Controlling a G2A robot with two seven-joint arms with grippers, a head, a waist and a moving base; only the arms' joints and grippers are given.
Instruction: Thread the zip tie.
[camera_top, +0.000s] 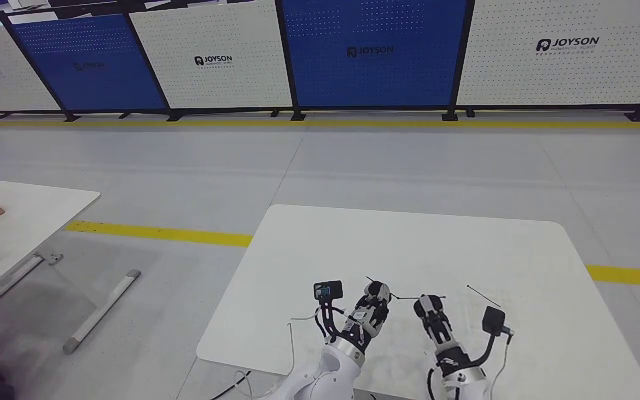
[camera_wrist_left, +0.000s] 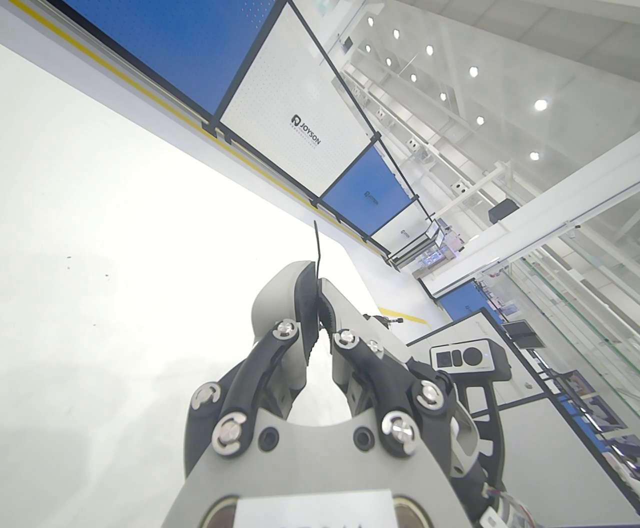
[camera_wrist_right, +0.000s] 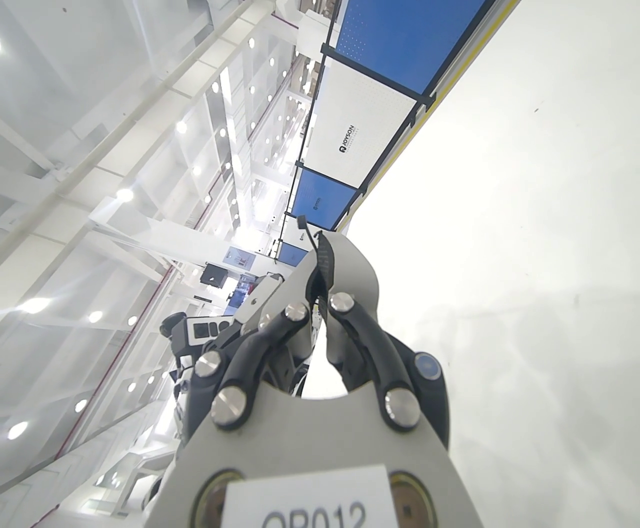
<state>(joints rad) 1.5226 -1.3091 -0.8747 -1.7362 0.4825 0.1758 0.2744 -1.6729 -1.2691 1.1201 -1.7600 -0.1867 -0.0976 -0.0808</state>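
Note:
A thin black zip tie (camera_top: 402, 297) spans the gap between my two grippers over the near part of the white table (camera_top: 420, 240). My left gripper (camera_top: 374, 293) is shut on one end. In the left wrist view, the tie's plain strip (camera_wrist_left: 317, 245) sticks up past the closed left gripper (camera_wrist_left: 318, 281). My right gripper (camera_top: 427, 304) is shut on the other end. In the right wrist view, the tie's small square head (camera_wrist_right: 301, 223) pokes out just beyond the closed right gripper (camera_wrist_right: 320, 250).
A second black zip tie (camera_top: 485, 295) lies loose on the table to the right of the grippers. Another white table (camera_top: 40, 210) stands at the far left, with a grey bar (camera_top: 100, 310) on the floor beside it.

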